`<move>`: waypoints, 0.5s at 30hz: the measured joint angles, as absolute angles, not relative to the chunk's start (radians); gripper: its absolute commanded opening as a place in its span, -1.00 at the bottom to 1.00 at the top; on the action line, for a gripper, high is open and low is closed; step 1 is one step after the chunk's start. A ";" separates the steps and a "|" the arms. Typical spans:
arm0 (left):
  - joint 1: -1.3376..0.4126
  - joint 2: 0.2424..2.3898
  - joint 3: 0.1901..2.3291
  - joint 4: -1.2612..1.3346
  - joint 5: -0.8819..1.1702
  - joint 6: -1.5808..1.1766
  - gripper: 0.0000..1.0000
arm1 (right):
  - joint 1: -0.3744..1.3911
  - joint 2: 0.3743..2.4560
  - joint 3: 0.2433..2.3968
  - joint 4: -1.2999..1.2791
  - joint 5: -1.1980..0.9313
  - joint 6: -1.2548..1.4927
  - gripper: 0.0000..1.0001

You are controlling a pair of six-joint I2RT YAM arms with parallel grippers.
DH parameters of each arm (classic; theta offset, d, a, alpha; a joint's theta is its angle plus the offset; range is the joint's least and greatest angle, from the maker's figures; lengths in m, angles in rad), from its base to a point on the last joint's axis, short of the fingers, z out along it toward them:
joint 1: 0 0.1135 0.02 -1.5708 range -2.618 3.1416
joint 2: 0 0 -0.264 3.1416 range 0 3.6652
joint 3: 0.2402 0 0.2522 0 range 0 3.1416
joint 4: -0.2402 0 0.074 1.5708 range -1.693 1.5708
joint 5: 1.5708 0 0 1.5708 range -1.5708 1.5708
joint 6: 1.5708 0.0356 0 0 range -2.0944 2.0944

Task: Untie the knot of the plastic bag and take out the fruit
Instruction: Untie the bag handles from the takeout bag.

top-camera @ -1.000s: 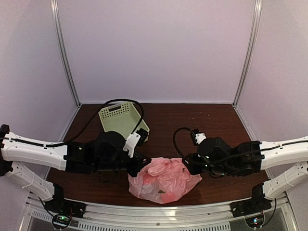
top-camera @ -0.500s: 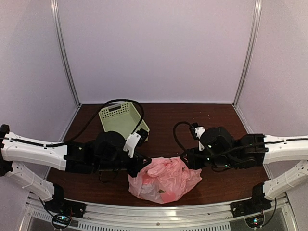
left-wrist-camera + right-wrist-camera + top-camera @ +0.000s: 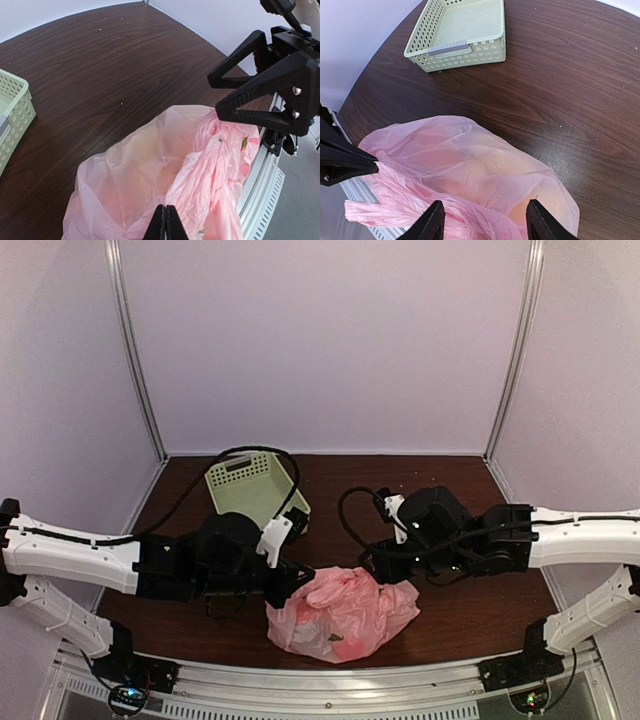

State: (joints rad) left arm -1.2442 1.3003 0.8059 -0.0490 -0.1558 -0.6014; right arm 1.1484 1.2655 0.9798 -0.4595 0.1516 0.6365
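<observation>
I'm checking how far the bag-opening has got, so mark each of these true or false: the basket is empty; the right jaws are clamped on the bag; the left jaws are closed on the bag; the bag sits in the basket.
1. The basket holds nothing. True.
2. The jaws of the right gripper are clamped on the plastic bag. False: they stand open, one finger on each side, over the pink plastic.
3. The left gripper has its jaws closed, pinching a fold of the plastic bag. True.
4. The plastic bag sits inside the basket. False: it lies on the table near the front edge, apart from the basket, which stands further back on the left.
</observation>
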 measured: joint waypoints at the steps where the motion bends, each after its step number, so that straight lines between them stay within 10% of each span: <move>1: -1.244 1.301 0.806 -0.049 -0.156 -0.601 -1.00 | 1.148 1.277 0.983 -0.460 0.148 0.632 0.11; 15: -1.244 1.301 0.806 -0.053 -0.156 -0.601 -1.00 | 1.148 1.325 0.989 -0.459 0.122 0.614 -0.04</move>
